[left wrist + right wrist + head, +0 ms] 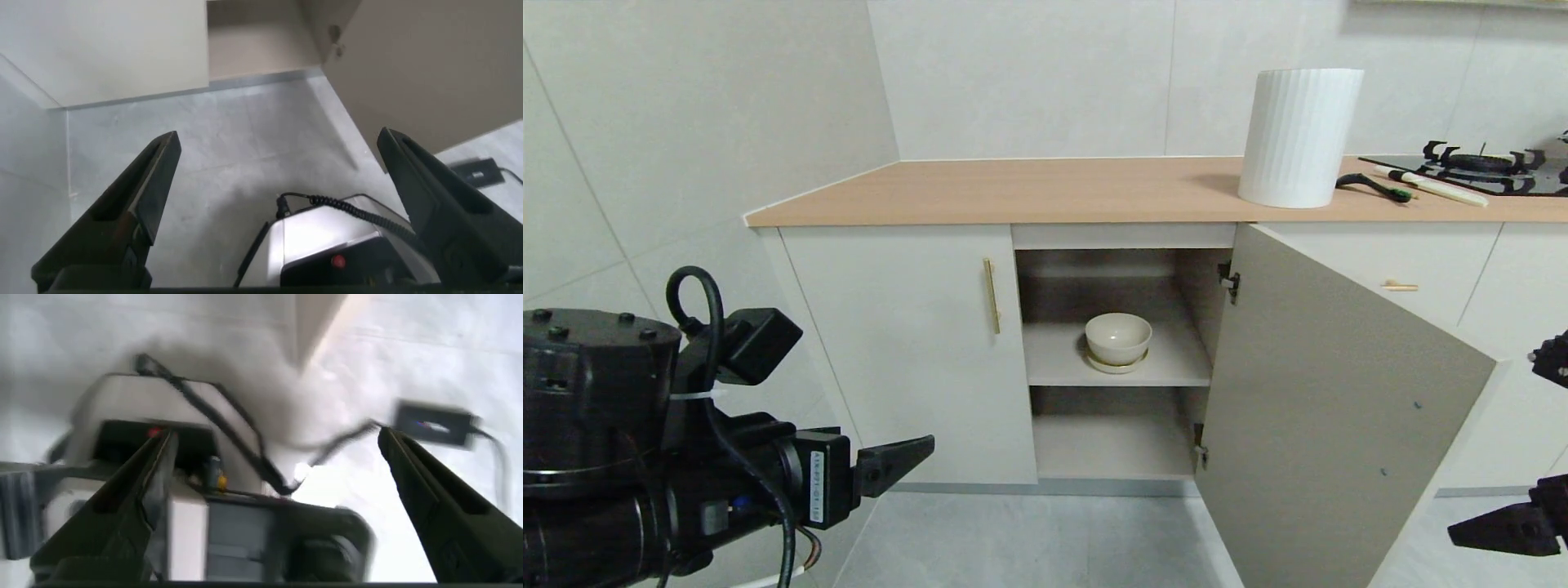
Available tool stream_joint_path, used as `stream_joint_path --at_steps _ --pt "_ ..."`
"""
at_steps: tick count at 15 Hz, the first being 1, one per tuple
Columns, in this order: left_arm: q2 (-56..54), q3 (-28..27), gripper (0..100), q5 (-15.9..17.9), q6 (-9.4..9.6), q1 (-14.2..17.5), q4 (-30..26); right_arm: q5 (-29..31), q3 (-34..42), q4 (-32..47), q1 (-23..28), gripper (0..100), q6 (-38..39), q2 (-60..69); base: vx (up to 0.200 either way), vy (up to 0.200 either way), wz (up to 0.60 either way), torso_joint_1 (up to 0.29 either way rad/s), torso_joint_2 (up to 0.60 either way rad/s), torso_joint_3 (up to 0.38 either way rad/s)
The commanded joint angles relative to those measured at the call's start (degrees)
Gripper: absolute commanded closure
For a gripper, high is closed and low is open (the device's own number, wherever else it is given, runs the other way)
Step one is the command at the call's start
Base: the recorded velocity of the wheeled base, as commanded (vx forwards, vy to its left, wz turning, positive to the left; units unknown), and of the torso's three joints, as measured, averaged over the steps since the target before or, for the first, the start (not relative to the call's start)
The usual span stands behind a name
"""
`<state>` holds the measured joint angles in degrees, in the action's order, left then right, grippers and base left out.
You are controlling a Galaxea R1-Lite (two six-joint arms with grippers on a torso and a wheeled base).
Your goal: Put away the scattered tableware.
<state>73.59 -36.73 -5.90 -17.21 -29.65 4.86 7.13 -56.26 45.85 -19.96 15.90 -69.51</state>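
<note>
Both wide, empty: L hand, R hand; bowl hides most of plate.

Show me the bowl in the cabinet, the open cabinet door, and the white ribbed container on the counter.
bowl (pixel 1118 336), head view, on its outer side wall.
open cabinet door (pixel 1331 392), head view, middle of its inner face.
white ribbed container (pixel 1298 135), head view, middle of its ribbed side.

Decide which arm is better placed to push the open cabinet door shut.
Right, probably: the open grey cabinet door swings out beside the right claw; the left claw sits across the opening.
</note>
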Motion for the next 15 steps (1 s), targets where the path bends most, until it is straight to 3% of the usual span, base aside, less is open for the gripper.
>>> stream_joint_path --at_steps 1,3,5,8,12,13,15 --pt "0.1 0.0 0 0.0 -0.01 -0.1 0.1 0.3 -3.3 2.3 10.4 0 -4.5 -0.4 0.0 0.0 0.0 0.0 0.0 0.0" --pt "0.1 0.0 0 0.0 -0.01 -0.1 0.1 0.2 -4.7 1.1 23.2 0 -10.1 -5.1 0.0 0.0 0.0 0.0 0.0 0.0" --pt "0.1 0.0 0 0.1 -0.01 -0.1 0.1 -0.2 -4.7 -3.3 30.9 0 -12.8 -10.3 0.0 0.0 0.0 0.0 0.0 0.0" --pt "0.1 0.0 0 0.1 -0.01 -0.1 0.1 -0.7 -4.6 -9.9 33.1 0 -12.5 -15.9 0.0 0.0 0.0 0.0 0.0 0.0" --pt "0.2 0.0 0 0.2 -0.01 -0.1 0.1 -12.8 -3.2 -14.9 33.3 0 -12.5 -19.4 0.0 0.0 0.0 0.0 0.0 0.0" --pt "0.2 0.0 0 0.2 -0.1 -0.1 0.1 -13.9 -2.8 -15.7 33.3 0 -12.5 -20.0 0.0 0.0 0.0 0.0 0.0 0.0" --pt "0.2 0.0 0 0.2 -0.1 -0.1 0.1 -15.3 2.2 -25.0 32.9 0 -12.4 -21.8 0.0 0.0 0.0 0.0 0.0 0.0"
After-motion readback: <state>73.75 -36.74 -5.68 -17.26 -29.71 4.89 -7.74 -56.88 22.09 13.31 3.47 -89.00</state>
